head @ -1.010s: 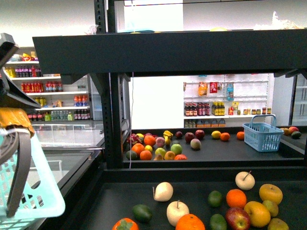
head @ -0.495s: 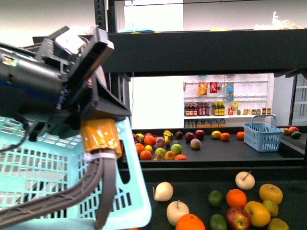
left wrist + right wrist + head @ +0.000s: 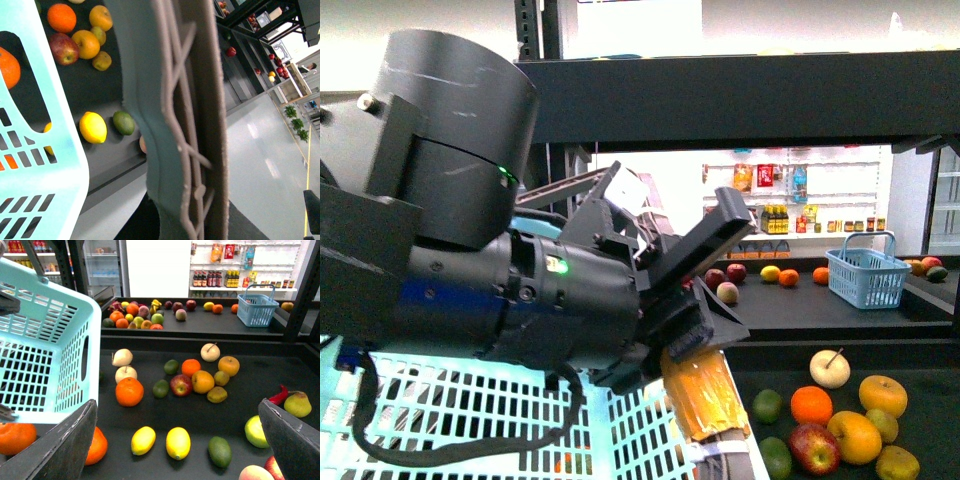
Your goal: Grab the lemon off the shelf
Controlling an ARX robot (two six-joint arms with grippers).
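Observation:
Two yellow lemons lie side by side on the black shelf tray point(image 3: 235, 410) in the right wrist view, one point(image 3: 178, 443) straight ahead between my right jaws, the other point(image 3: 143, 440) beside it. My right gripper point(image 3: 177, 440) is open and empty above them. My left gripper point(image 3: 695, 370) fills the front view and is shut on the handle point(image 3: 200, 125) of the light blue basket point(image 3: 470, 420). The basket also shows in the right wrist view point(image 3: 45, 345). One lemon point(image 3: 93, 127) shows in the left wrist view next to a green fruit.
Oranges point(image 3: 129, 391), apples point(image 3: 181, 385), limes and an avocado point(image 3: 219, 452) are scattered on the tray. A further tray holds more fruit and a small blue basket point(image 3: 865, 272). Black uprights point(image 3: 305, 295) and a tier above point(image 3: 740, 95) bound the space. White wall shelves with bottles stand behind.
My left arm with the basket has swung in from the left and come lower in view, and now covers most of the front view, hiding the left half of the tray.

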